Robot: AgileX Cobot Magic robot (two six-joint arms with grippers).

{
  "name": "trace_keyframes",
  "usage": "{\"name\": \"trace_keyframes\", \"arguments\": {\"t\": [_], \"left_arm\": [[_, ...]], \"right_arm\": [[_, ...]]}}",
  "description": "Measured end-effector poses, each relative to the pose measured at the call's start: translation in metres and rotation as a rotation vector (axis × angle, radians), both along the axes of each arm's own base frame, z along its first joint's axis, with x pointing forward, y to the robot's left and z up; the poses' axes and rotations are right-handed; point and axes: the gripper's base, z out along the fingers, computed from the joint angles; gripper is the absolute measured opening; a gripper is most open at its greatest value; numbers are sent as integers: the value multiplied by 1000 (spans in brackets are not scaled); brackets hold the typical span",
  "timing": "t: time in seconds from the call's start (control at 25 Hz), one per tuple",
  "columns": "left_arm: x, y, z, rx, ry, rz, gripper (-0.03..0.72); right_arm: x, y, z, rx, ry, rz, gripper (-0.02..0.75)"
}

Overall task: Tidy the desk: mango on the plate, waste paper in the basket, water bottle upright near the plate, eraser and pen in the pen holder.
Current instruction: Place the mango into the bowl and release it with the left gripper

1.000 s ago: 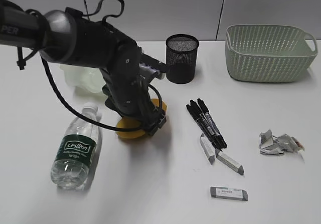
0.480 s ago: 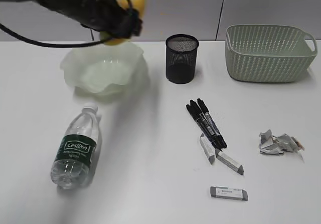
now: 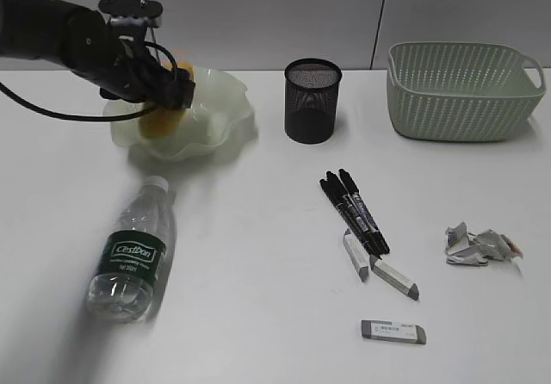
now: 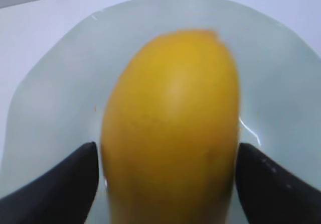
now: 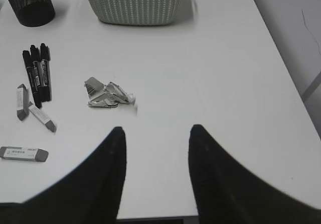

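While the left gripper (image 4: pixel 165 184) holds the mango (image 4: pixel 170 128) between its fingers over the plate (image 3: pixel 219 100), at ten o'clock on the counter (image 3: pixel 258 298), ready for release, the right gripper (image 5: pixel 155 153) hangs empty, fingers apart.

the desk (image 3: pixel 258 298) carries plate (image 3: pixel 225 113), water bottle (image 3: pixel 129 259), pens (image 3: pixel 355 210), erasers (image 3: pixel 393 331), waste paper (image 3: pixel 478 244), basket (image 3: pixel 465 91).

Bright, even light; soft shadows beside holder (image 3: pixel 312 100) and bottle (image 3: pixel 130 253) on desk (image 3: pixel 258 298). Mango (image 4: pixel 170 128) close-up blurred, soft-edged. Glare streak on plate (image 4: pixel 281 83) right of mango. Fingers (image 5: pixel 215 179) out of focus.
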Motion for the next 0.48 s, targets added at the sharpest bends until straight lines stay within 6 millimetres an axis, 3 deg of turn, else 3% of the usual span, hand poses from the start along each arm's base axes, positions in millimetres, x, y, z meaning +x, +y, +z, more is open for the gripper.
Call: {"name": "trace_keyframes", "arguments": {"t": [0.32, 0.48], "left_arm": [[-2, 1, 7, -1, 43, 19, 647], [-16, 6, 42, -11, 13, 23, 529]], "right_arm": [[0, 0, 0, 0, 0, 0, 339], [0, 0, 0, 0, 0, 0, 339]]}}
